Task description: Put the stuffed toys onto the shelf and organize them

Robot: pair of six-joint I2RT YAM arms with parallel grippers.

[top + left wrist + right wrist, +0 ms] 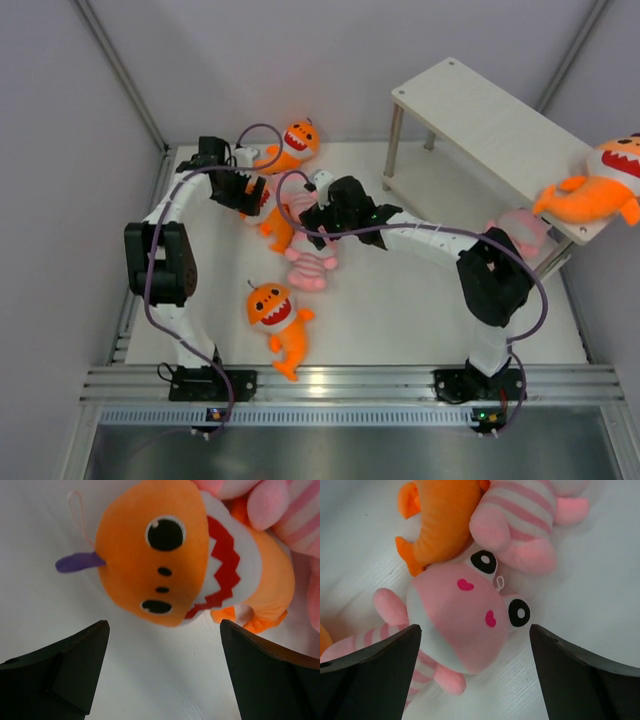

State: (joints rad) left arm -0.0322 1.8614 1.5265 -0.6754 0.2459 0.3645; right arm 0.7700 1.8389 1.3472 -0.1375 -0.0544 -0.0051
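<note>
An orange shark plush [598,188] lies on the right end of the cream shelf [480,110]. A pink plush [522,232] sits by the shelf's lower board. Another orange shark [296,143] lies at the back, and one [277,314] lies near the front. In the middle, an orange shark [165,555] and two pink striped plush [525,520] lie bunched together. My left gripper [165,630] is open and empty, just short of that shark's head. My right gripper [475,628] is open above a pink plush's head [462,615], its jaws on either side of it, not closed.
A grey wall encloses the white table [420,310] at the back and sides. The shelf's grey legs [394,140] stand at the back right. The two arms [420,238] come close together over the middle pile.
</note>
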